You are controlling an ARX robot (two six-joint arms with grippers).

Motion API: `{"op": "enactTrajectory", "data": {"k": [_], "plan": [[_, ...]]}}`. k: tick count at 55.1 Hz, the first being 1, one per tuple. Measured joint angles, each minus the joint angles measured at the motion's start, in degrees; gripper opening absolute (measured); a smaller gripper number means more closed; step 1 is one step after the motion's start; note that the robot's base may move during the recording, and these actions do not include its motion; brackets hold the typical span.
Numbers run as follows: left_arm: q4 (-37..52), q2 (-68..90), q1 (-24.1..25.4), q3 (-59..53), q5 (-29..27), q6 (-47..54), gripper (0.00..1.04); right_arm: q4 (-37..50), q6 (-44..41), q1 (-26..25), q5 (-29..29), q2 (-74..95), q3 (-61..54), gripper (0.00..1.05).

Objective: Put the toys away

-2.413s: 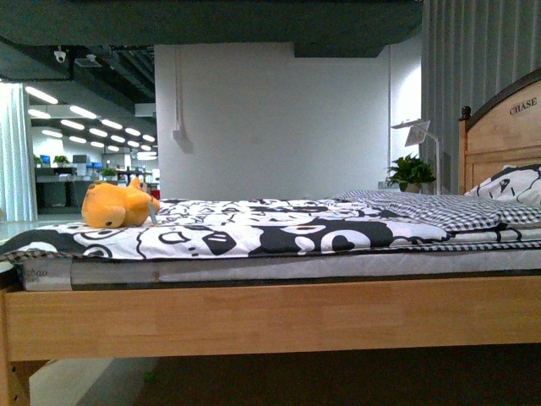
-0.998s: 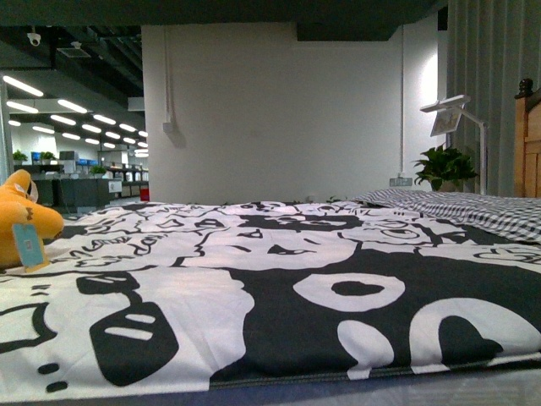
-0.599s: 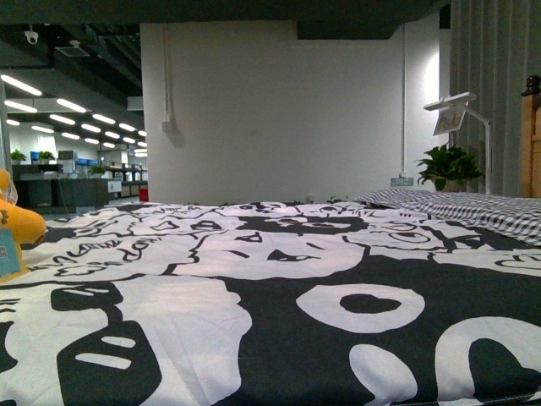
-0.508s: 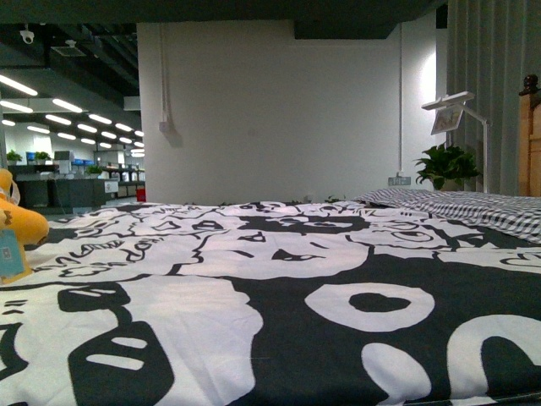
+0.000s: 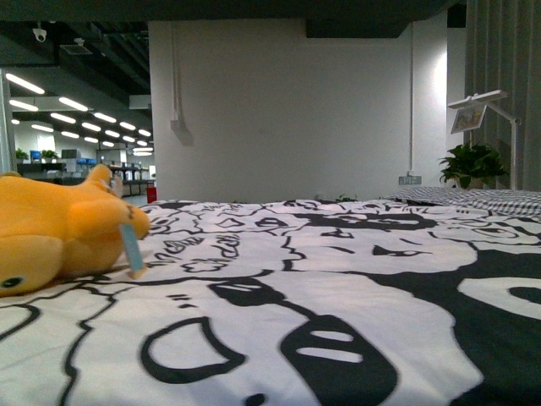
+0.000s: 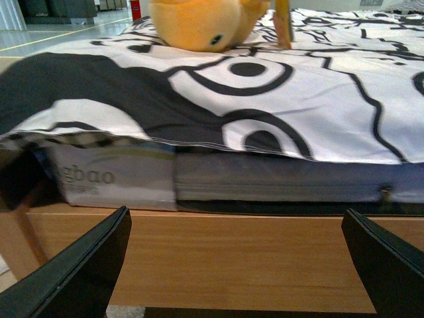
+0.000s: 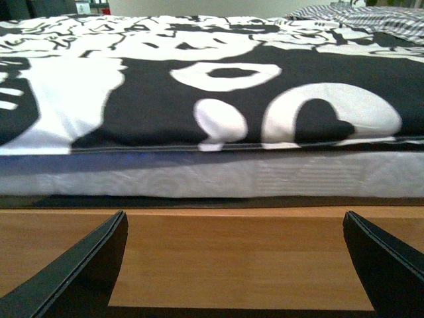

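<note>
The left gripper [image 6: 235,212] and right gripper [image 7: 234,214] are both gaping wide and carrying nothing, just before the wooden bed rail [image 6: 232,258]. Just beyond, a mattress label [image 6: 86,175] is showing the partial letters "gbao". On the black-and-white quilt [image 5: 338,279], the orange plush toy [image 5: 59,241] is lying at nine o'clock of the front view. It is further into view than half a second ago, which suggests the robot is moving left along the bed, probably for a left-arm grasp. Its pale blue tag [image 5: 131,245] is dangling, its print unreadable.
</note>
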Motion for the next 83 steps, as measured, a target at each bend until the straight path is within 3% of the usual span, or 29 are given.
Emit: {"op": "enactTrajectory", "data": {"k": [83], "plan": [[-0.04,-0.04,0.04,0.0,-0.26,0.0,0.98,0.0,0.0,-0.02,-0.46,-0.07,0.0,0.98]]}}
